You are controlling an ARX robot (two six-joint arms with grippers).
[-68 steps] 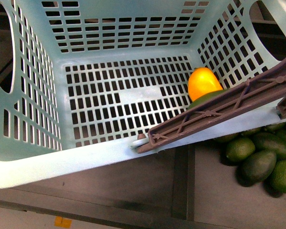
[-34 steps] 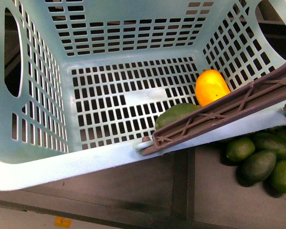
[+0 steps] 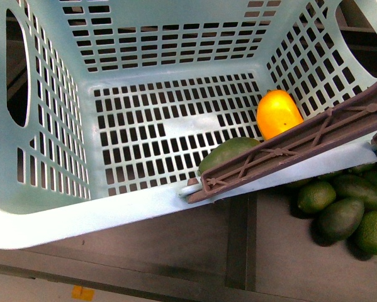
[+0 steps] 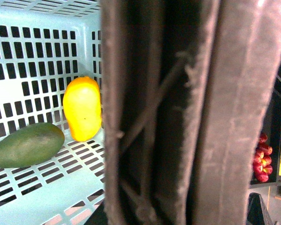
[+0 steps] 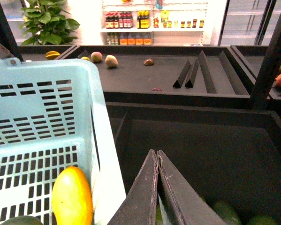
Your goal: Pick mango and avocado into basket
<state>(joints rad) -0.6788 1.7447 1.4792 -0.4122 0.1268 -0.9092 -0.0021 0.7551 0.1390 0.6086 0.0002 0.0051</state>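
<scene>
While neither arm shows in the front view, a light teal rectangular plastic basket [image 3: 62, 207] with slotted grid walls and floor fills most of that view, tipped toward the camera. On its floor, toward the right wall, lies a smooth oblong yellow-orange mango [image 3: 278, 113]. Its long axis runs from the near side toward the far wall, and its rounded far end points away from the camera. Just beside it, nearer the front rim, lies a dark green oval avocado [image 3: 228, 153] with dull skin. Its long axis runs across the basket, roughly at right angles to the mango, and its right end is hidden behind a brown ribbed swing handle [image 3: 301, 145] resting across the near right rim. Outside the basket, to the right, a heap of dark green avocados [image 3: 342, 211] sits in a dark bin. The right wrist view shows gripper fingers pressed together, so the right gripper looks clenched.
</scene>
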